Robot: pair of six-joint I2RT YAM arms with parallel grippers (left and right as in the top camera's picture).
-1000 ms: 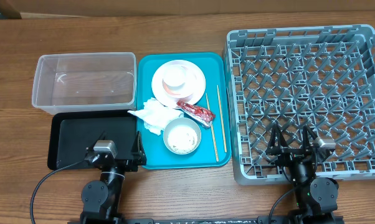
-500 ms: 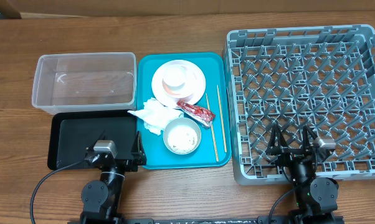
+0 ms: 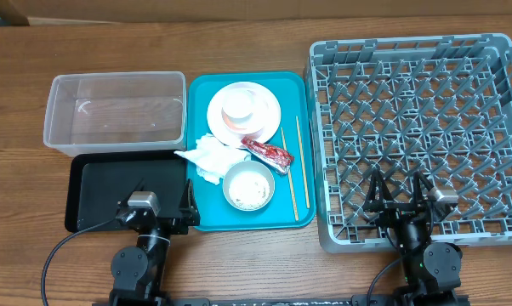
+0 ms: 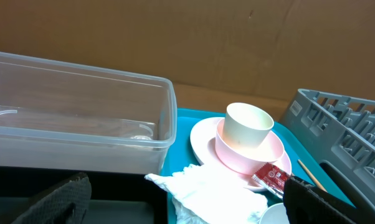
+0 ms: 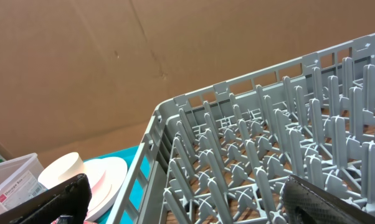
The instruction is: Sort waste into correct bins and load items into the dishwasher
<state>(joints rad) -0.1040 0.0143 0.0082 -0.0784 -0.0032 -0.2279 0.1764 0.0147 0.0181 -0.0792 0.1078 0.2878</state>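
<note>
At bench (image 3: 18,170) left, my left jaws hang spread, empty, over black tray (image 3: 94,191), clear tub (image 3: 52,127) behind. Napkin (image 3: 209,157) on teal tray (image 3: 201,93), just beside bowl (image 3: 249,185): likely first, pinch its raised crumple from above. Chopsticks (image 3: 298,161) lie long axis near-to-far beside rack (image 3: 315,153); right jaws spread, empty, over its near edge.

We get the bowl (image 4: 273,214) cropped at 5 o'clock in left wrist; its contents too small overhead.
</note>
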